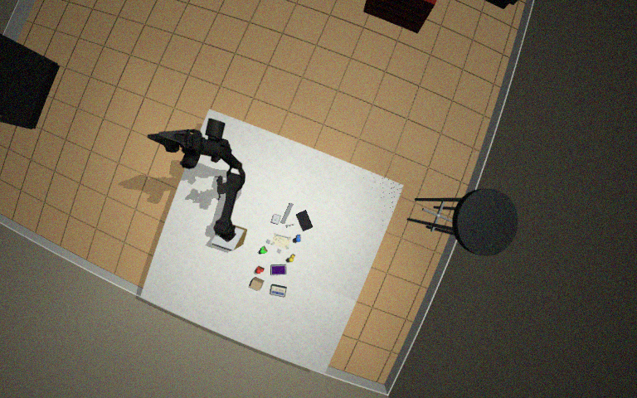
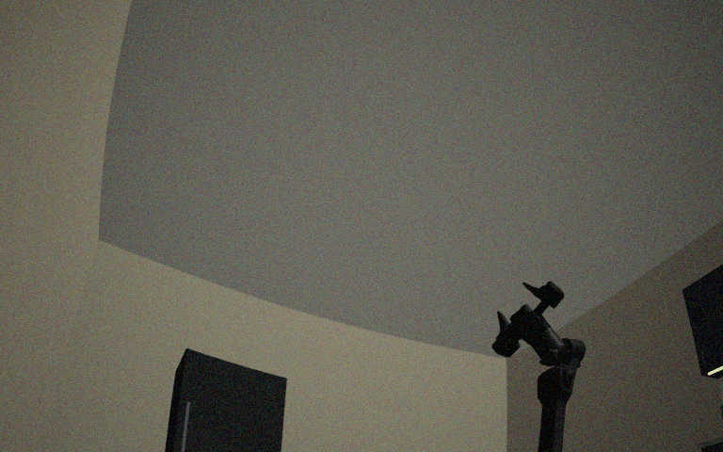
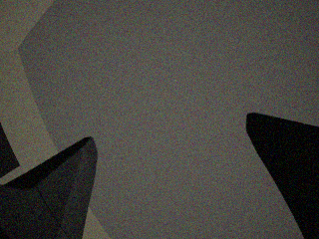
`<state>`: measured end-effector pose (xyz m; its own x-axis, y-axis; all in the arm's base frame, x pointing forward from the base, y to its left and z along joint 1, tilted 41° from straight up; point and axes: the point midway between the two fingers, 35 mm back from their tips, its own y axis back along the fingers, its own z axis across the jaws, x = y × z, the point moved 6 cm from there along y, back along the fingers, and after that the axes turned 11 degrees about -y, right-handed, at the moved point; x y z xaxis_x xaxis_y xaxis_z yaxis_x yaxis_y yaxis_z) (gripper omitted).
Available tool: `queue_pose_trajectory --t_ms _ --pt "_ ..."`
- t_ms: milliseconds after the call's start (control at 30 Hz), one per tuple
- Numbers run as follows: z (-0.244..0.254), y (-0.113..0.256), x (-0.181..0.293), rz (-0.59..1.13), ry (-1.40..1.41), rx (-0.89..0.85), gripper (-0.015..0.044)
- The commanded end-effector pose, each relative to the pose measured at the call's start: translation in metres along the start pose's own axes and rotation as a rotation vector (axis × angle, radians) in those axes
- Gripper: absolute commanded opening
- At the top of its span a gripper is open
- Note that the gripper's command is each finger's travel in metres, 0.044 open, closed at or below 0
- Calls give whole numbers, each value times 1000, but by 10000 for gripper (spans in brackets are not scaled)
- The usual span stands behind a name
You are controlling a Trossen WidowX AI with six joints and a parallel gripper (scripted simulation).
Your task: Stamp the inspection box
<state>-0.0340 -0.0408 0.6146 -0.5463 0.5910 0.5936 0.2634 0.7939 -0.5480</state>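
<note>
My gripper [image 2: 511, 298] [image 3: 171, 133] is open and empty, raised high off the bench [image 1: 337, 235], its fingers pointing up toward the ceiling. In the top view the arm reaches back to the upper left, far from the small objects. There, a cream card-like sheet [image 1: 280, 240] with faint marks lies at the middle of the objects. A purple pad [image 1: 278, 269] in a dark-rimmed case lies below it. Small stamp-like pieces are green [image 1: 263, 249], blue [image 1: 297, 238], yellow [image 1: 291, 258] and red [image 1: 259, 269]. Their lettering and the inspection box are too small to read.
A black rectangle [image 1: 304, 220], a grey bar [image 1: 287, 212] and a small pale square [image 1: 275, 218] lie above the sheet. A tan block [image 1: 255, 283] and a blue-and-cream framed item [image 1: 278, 290] lie below the pad. A dark round stool [image 1: 485, 221] stands beyond the bench.
</note>
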Motion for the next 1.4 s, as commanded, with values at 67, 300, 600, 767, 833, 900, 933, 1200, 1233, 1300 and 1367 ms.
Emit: queue_pose_trajectory --t_ms 67,300,600,767,833,900,933,1200,1233,1300,1367 --pt "0 -6 -17 -61 -14 18 321" --pt "-5 -32 -98 -340 -135 48 211" --pt "-14 -35 -231 -788 -319 -11 211" --pt "-17 -15 -298 -1033 -410 -100 211" --pt "-17 -4 -323 -1128 -441 -148 211" --pt "-17 10 -347 -1221 -469 -203 211" --pt "-17 17 -358 -1266 -481 -234 211" --pt "-8 94 -440 -1616 -533 -579 211" --pt "-6 105 -448 -1652 -531 -632 211" --pt "-1 128 -463 -1718 -522 -745 211" --pt "5 154 -476 -1779 -501 -880 211"
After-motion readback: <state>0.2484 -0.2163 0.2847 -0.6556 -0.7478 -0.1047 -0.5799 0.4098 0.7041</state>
